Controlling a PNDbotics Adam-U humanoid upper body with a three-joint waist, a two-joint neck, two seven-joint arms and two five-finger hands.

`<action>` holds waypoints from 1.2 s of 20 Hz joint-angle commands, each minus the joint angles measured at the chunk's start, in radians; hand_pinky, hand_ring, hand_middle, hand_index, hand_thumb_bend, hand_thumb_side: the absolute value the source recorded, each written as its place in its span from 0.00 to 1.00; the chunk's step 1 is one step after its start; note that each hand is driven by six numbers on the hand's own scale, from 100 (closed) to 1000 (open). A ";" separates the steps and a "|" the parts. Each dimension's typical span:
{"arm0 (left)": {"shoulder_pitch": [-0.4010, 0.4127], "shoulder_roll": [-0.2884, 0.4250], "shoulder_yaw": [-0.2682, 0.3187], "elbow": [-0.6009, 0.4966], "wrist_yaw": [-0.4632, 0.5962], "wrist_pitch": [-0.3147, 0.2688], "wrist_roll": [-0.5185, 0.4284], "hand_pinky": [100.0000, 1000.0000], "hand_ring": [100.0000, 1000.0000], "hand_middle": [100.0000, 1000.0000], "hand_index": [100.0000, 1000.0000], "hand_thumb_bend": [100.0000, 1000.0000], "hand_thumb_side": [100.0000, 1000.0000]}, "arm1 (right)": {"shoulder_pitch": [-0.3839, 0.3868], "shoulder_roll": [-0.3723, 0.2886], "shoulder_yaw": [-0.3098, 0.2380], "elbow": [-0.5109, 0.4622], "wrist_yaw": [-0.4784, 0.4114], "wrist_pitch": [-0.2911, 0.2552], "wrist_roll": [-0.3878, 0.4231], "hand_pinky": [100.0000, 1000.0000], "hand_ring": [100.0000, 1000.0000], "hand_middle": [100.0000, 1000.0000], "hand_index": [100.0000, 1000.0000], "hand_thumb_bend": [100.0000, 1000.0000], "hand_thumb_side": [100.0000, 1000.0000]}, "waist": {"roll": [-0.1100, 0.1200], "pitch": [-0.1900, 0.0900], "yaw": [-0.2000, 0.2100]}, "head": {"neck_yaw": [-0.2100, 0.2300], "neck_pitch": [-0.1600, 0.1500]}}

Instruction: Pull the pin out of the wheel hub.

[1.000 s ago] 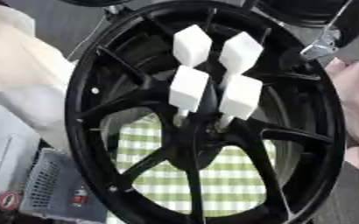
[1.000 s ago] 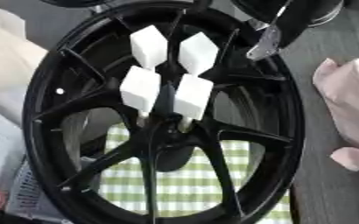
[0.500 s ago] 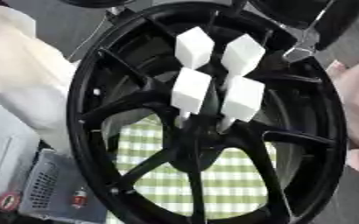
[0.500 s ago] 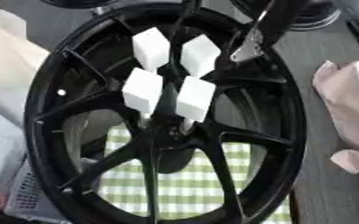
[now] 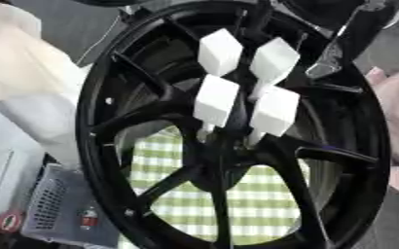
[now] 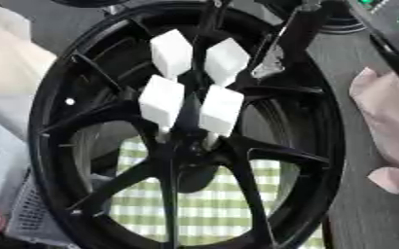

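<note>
**Right hand at the rim, pins still in the hub**

Your right hand [image 5: 343, 46] comes in from the upper right, a dark arm ending in a silver tip that hangs over the far right part of the wheel [image 6: 322, 121] rim. You cannot tell from either view whether its fingers are spread or curled, and nothing is seen in its hold. Your left hand does not show.

Nearest you, well below the hand and to its left, a grey perforated box [image 5: 49, 209] with a red label lies beside the wheel's lower left edge. A green checked cloth [image 5: 245, 204] shows through the lower spokes, under the wheel.

Higher up, below and left of the hand, sits the hub [image 5: 228, 146], where the black spokes meet. Four white block-headed pins [image 5: 275, 109] stand out of it in two pairs: the near pair just above the hub, the far pair [image 6: 226, 61] closer to the hand, just to the left of its tip. The hand is apart from all four; the upper right pin is the nearest to it.

Below and right of the hand, a pink cloth [image 6: 390, 121] lies outside the rim. Far off to its left, across the wheel, pale cream fabric [image 5: 20, 73] is bunched.
</note>
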 commanded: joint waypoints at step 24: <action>-0.008 0.017 0.009 -0.013 -0.012 0.003 -0.006 0.57 0.61 0.45 0.65 0.77 0.44 | -0.048 -0.021 -0.092 0.054 -0.157 0.080 0.022 0.80 0.57 0.30 0.47 0.23 0.00 | 0.010 -0.038 -0.018 | 0.001 0.010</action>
